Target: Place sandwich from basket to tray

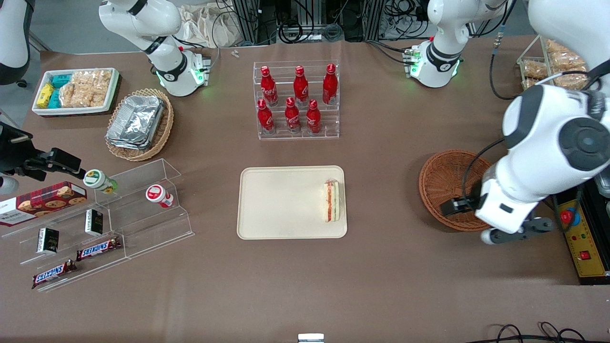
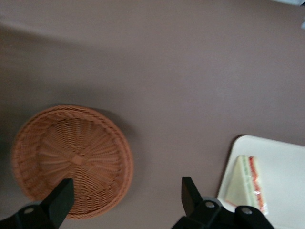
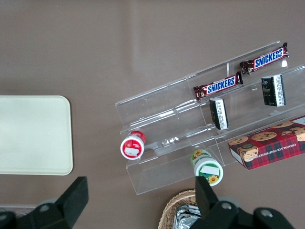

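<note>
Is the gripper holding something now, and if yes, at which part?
Nothing is held. The gripper is open and empty above the basket; the sandwich already lies on the tray.

Six red bottles (image 1: 296, 99); two Snickers bars (image 1: 97, 248); one sandwich (image 1: 331, 200); claw (image 2: 126, 200) open

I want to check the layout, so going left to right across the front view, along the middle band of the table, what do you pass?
Clear acrylic shelf → tray → sandwich on the tray → basket → gripper, open, above the basket.
</note>
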### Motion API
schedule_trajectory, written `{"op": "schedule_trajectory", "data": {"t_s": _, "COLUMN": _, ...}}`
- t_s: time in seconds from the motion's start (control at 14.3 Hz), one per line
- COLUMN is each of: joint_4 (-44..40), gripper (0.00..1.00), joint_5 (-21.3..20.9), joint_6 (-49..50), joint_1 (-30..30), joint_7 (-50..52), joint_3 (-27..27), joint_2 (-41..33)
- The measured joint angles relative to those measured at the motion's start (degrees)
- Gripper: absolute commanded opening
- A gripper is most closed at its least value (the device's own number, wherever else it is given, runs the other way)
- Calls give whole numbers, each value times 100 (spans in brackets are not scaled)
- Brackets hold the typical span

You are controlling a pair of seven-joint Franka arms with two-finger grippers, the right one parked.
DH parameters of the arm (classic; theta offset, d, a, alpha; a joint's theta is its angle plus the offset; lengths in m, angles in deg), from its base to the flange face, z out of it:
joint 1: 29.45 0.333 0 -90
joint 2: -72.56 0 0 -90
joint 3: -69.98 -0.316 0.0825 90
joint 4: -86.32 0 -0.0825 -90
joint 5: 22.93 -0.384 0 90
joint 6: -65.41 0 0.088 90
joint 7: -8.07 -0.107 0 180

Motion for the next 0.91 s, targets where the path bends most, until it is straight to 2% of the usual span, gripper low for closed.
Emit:
{"op": "schedule_trajectory", "data": {"t_s": 0.21, "joint_4": 11, "gripper": 100, "joint_5": 2, "joint_6": 273, "joint_1": 271, "joint_7": -620, "joint_3": -63, "joint_2": -71}}
{"op": "schedule_trajectory", "data": {"t_s": 0.28, "joint_4": 19, "gripper": 100, "joint_5": 30, "joint_6": 347, "joint_1": 216, "joint_7": -845, "joint_3": -276, "joint_2": -109}}
{"op": "schedule_trajectory", "data": {"t_s": 0.49, "joint_4": 32, "gripper": 100, "joint_5": 588, "joint_6": 421, "joint_1": -518, "joint_7": -1772, "joint_3": -1684, "joint_2": -288}}
{"op": "schedule_trajectory", "data": {"t_s": 0.63, "joint_4": 33, "gripper": 100, "joint_5": 749, "joint_6": 499, "joint_1": -761, "joint_7": -2381, "joint_3": -2256, "joint_2": -392}}
{"op": "schedule_trajectory", "data": {"t_s": 0.91, "joint_4": 75, "gripper": 100, "joint_5": 790, "joint_6": 587, "joint_1": -882, "joint_7": -2440, "joint_3": -2331, "joint_2": -434}}
